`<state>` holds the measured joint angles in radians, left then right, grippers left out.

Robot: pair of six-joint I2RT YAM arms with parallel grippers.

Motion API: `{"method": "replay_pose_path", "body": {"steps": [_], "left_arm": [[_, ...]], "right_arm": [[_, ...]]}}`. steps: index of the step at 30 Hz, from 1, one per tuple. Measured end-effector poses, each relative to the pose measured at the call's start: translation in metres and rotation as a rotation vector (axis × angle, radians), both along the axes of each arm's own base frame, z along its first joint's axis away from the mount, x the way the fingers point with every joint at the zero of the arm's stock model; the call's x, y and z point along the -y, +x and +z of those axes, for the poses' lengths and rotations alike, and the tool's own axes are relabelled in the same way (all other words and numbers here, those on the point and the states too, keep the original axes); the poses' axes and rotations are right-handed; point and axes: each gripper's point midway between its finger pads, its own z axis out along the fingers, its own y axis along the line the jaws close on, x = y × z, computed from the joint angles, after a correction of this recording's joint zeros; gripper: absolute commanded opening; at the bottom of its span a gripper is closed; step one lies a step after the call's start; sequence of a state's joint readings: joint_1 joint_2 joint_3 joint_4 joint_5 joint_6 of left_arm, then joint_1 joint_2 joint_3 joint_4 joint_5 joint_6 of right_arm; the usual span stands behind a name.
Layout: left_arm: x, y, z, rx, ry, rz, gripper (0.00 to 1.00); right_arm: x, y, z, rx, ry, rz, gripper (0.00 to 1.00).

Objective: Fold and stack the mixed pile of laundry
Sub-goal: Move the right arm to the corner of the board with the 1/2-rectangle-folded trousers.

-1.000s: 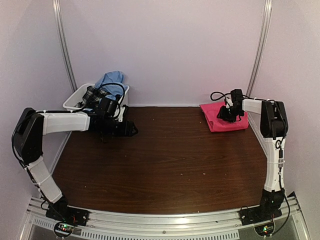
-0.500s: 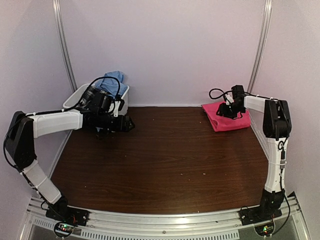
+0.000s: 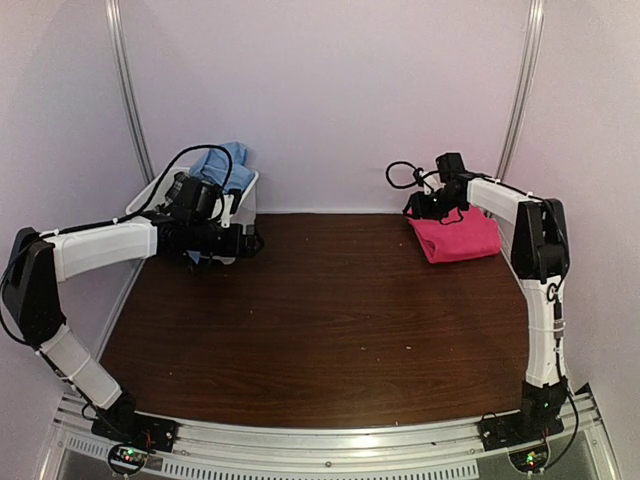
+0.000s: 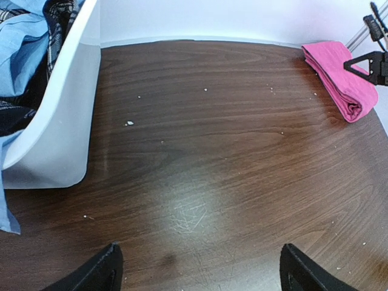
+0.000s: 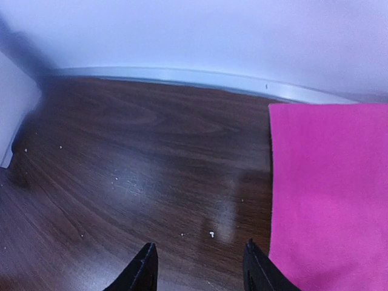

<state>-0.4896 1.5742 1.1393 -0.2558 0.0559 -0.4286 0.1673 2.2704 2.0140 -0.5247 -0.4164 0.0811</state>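
A folded bright pink-red cloth (image 3: 460, 236) lies at the far right of the table; it also shows in the left wrist view (image 4: 339, 79) and the right wrist view (image 5: 330, 188). The light blue collared shirt (image 3: 222, 160) and the black-and-white plaid garment (image 4: 60, 15) sit in a white tub (image 3: 150, 195) at the far left. My left gripper (image 3: 250, 243) is open and empty, just right of the tub, above bare table (image 4: 197, 270). My right gripper (image 3: 415, 208) is open and empty, just left of the pink cloth's far edge (image 5: 197, 270).
The tub's white wall (image 4: 60, 121) fills the left side of the left wrist view, with blue shirt fabric (image 4: 24, 54) hanging over it. The back wall runs along the table's far edge. Small white crumbs dot the brown table (image 3: 330, 310).
My left gripper has drawn back left toward the tub. My right gripper has lifted off the pink cloth and moved left to its far-left corner.
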Motion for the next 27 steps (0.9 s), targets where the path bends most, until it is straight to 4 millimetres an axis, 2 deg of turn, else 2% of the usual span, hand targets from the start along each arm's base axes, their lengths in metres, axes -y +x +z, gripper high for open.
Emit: {"method": "replay_pose_path", "body": {"steps": [5,9,22,25,27], "left_arm": [[-0.003,0.002,0.000,-0.001,0.001,0.026,0.94],[-0.004,0.002,0.000,-0.001,0.003,0.033,0.98],[-0.024,0.010,0.000,0.006,0.057,0.112,0.98],[-0.028,0.013,0.006,0.022,0.059,0.128,0.98],[-0.029,0.016,0.015,0.044,0.059,0.135,0.98]], "right_arm": [[-0.012,-0.005,-0.069,-0.148,-0.029,0.014,0.48],[-0.007,-0.007,-0.108,-0.229,-0.049,-0.019,0.48],[0.033,0.029,-0.102,-0.186,-0.031,-0.150,0.54],[0.036,0.028,-0.091,-0.175,-0.030,-0.145,0.59],[0.037,0.022,-0.072,-0.154,-0.034,-0.137,0.69]]}}
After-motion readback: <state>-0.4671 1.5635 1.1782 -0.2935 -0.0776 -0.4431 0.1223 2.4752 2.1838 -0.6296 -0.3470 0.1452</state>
